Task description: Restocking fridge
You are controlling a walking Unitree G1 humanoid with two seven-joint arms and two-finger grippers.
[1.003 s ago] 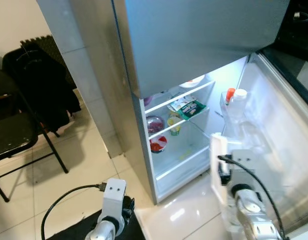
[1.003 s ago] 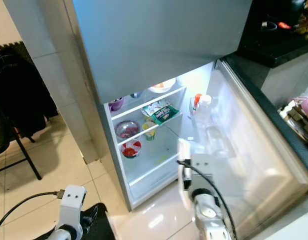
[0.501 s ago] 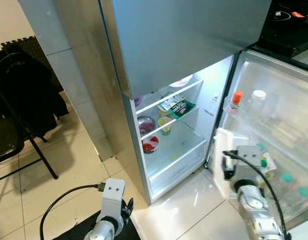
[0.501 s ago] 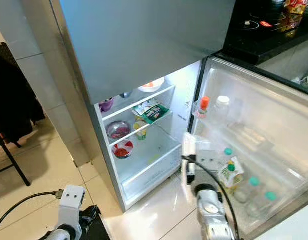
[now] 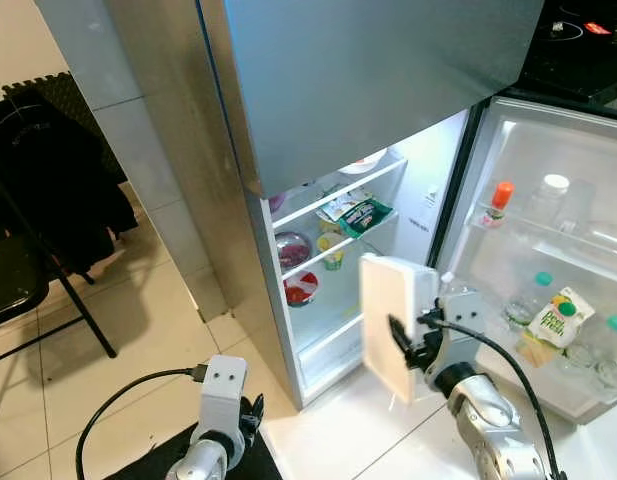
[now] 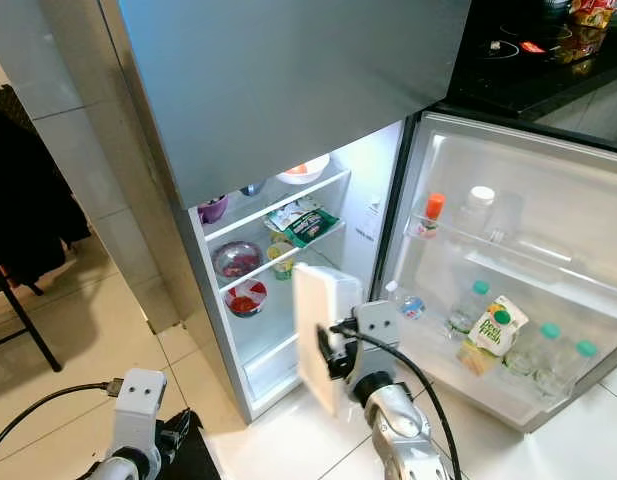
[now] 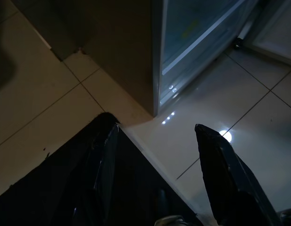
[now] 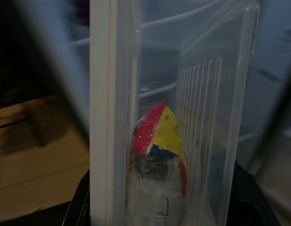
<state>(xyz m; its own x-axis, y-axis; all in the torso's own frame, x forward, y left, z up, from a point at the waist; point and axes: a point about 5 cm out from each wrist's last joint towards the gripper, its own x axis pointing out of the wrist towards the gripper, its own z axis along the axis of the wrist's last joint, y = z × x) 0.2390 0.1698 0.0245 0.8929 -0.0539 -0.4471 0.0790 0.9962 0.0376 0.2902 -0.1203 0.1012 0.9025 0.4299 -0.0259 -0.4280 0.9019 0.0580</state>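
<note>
The right gripper is clamped on a white-lidded clear container — through its wall the right wrist view shows a red-and-yellow packet. It hangs at about five o'clock from the fridge shelves, before the open door holding bottles and a juice carton. The left gripper hangs idle at seven o'clock — fingers spread wide above the floor tiles.
</note>
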